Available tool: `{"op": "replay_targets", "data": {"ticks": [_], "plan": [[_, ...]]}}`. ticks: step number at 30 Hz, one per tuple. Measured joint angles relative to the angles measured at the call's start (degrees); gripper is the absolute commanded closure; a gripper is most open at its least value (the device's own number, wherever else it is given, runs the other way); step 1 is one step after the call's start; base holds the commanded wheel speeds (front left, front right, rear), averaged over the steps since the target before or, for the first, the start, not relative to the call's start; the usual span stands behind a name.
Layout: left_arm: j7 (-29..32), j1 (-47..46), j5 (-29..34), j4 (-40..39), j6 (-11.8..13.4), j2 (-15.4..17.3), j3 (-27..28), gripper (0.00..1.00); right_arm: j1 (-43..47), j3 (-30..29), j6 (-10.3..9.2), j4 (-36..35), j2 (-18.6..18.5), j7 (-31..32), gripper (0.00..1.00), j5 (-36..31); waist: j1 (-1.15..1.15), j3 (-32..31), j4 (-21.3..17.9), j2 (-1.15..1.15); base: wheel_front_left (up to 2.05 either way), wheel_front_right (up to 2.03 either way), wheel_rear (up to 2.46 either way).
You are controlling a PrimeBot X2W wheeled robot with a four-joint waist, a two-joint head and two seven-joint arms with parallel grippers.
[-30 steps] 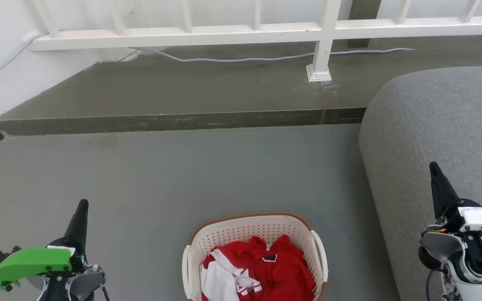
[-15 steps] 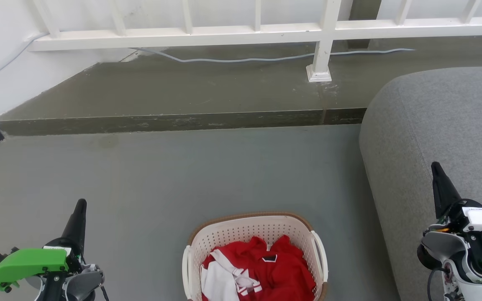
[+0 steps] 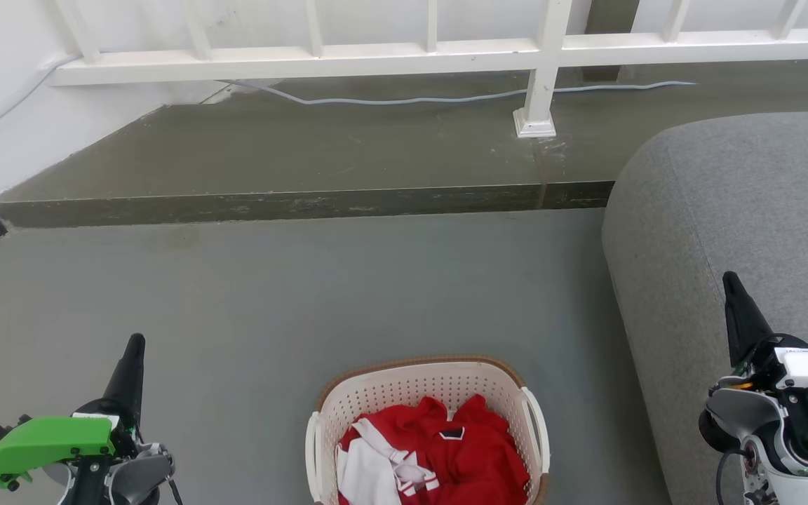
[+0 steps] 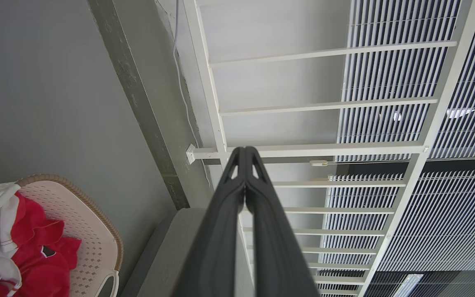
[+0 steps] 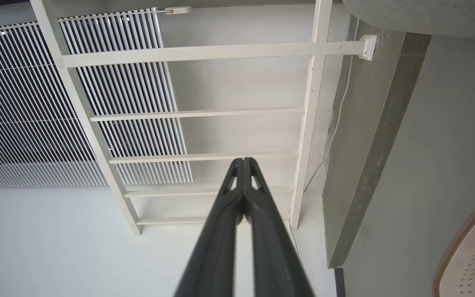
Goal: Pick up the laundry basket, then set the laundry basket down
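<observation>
1. Head view: the laundry basket (image 3: 404,391), perforated cream plastic with a brown woven-look rim, sits on the smooth grey floor (image 3: 306,294) near a nubby grey sofa (image 3: 741,210). Its near end is cut off. Crumpled red-and-white clothes (image 3: 460,449) lie inside.
2. Left wrist view: the left gripper (image 4: 245,149) has its jaws pressed together on nothing.
3. Right wrist view: the right gripper (image 5: 243,160) has its jaws closed tip to tip, empty; one corner of the basket shows.

The basket (image 3: 411,389) stands upright on the grey floor (image 3: 292,294), at the bottom middle of the head view, with its near end cut off by the picture's edge. It is cream-white and perforated, with a brown woven-look rim and a white loop handle on each side. It holds red and white clothes (image 3: 467,452).
</observation>
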Motion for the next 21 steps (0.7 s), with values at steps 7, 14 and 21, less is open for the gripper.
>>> {"op": "replay_targets", "data": {"ticks": [7, 14, 21], "plan": [[0.0, 0.0, 0.0, -0.01, 0.0, -0.01, 0.01, 1.0, 0.0, -0.02, 0.0, -0.01, 0.0, 0.0, 1.0, 0.0, 0.0, 0.0, 0.0, 0.0, 0.0, 0.0, 0.0], [0.0, 0.0, 0.0, -0.01, 0.0, -0.02, 0.02, 1.0, 0.0, -0.03, 0.0, -0.02, 0.01, 0.0, 1.0, 0.0, 0.0, 0.0, 0.0, 0.0, 0.0, 0.0, 0.0], [0.01, 0.0, 0.0, -0.01, 0.0, -0.02, 0.03, 1.0, 0.0, -0.04, 0.0, -0.02, 0.01, 0.07, 1.0, 0.0, 0.0, 0.0, 0.0, 0.0, 0.0, 0.0, 0.0]]}}
